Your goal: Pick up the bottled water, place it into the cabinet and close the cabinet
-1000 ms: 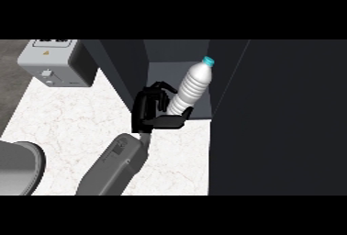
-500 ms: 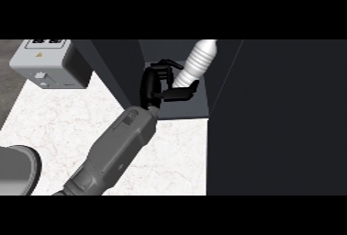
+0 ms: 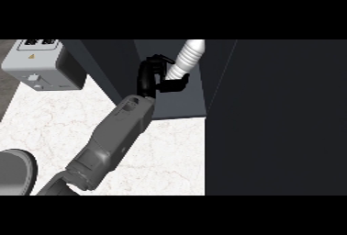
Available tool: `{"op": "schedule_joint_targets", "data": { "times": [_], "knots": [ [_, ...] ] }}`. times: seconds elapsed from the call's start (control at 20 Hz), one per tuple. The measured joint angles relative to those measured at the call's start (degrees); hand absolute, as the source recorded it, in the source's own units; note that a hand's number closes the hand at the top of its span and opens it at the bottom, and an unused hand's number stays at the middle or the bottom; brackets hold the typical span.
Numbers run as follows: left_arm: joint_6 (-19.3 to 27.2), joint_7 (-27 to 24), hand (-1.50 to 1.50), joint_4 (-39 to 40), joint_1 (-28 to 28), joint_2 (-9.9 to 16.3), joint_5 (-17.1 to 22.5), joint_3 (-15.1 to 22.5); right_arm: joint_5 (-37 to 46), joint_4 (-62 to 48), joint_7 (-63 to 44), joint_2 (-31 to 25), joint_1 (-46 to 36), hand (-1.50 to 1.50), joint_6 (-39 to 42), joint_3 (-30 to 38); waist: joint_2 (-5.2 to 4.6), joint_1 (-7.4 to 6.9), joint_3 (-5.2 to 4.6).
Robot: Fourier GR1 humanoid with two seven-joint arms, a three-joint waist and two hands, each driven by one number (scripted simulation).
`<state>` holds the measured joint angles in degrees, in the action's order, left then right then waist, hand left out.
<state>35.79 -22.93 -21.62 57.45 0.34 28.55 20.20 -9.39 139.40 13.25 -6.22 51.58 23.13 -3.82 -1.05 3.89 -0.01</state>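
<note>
Head view, looking steeply down on a white marble-patterned counter (image 3: 169,151). The one grey forearm (image 3: 112,137) in view enters from the lower left edge and runs diagonally up to a black hand (image 3: 152,78); which arm it is cannot be told from this view alone, but its position at the view's left suggests the robot's left. The hand's fingers and thumb are curled round the lower body of a clear, ribbed plastic bottle of water (image 3: 186,57). The bottle leans up and to the right, and its top is cut off by the upper edge of the scene. Hand and bottle lie over the grey interior of a dark cabinet (image 3: 176,98), between its dark left wall and the large dark panel (image 3: 278,114) that fills the right side of the view. A grey box-shaped appliance with a yellow warning label (image 3: 37,62) stands at the upper left. A grey rounded object (image 3: 13,172), only partly seen, sits at the lower left edge.

Compared with one second ago, the forearm extends further up the view, the hand and bottle sit higher and deeper in the cabinet opening, and the bottle's blue cap has passed out of view. The hand keeps its grasp on the bottle.
</note>
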Motion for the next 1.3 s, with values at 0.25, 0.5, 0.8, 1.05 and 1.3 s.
{"op": "schedule_joint_targets", "data": {
  "times": [0.25, 0.5, 0.8, 1.05, 1.3],
  "knots": [
    [1.26, -2.31, 1.5, 5.7, 2.64, 0.15, 1.34, -4.1, -0.4, -0.71, 0.64, 0.13, -0.5, -1.5, 0.56, 0.77, -0.32, 0.34, -0.04],
    [1.7, -4.84, -1.5, 10.11, 4.23, 1.62, 1.21, -5.94, -0.81, -0.8, 1.32, 0.04, 0.34, -1.5, 1.56, 0.94, -0.64, 1.15, -0.07],
    [4.51, -7.81, -1.5, 14.11, 6.45, 2.54, -1.09, -5.28, -1.13, -1.13, 2.09, -0.08, 0.47, -1.5, 2.59, 0.82, -0.87, 1.7, -0.07],
    [5.42, -8.17, -1.5, 16.13, 8.52, 2.53, -1.6, -5.6, -1.28, -1.17, 2.13, -0.03, 0.31, -1.5, 2.97, 0.14, -1.08, 2.04, -0.12],
    [0.17, -9.26, -1.5, 15.24, 10.16, 3.1, -1.33, -6.36, -1.63, -1.57, 2.03, -0.34, 0.06, -1.5, 3.66, 0.04, -1.02, 1.75, -0.12]
  ]
}}
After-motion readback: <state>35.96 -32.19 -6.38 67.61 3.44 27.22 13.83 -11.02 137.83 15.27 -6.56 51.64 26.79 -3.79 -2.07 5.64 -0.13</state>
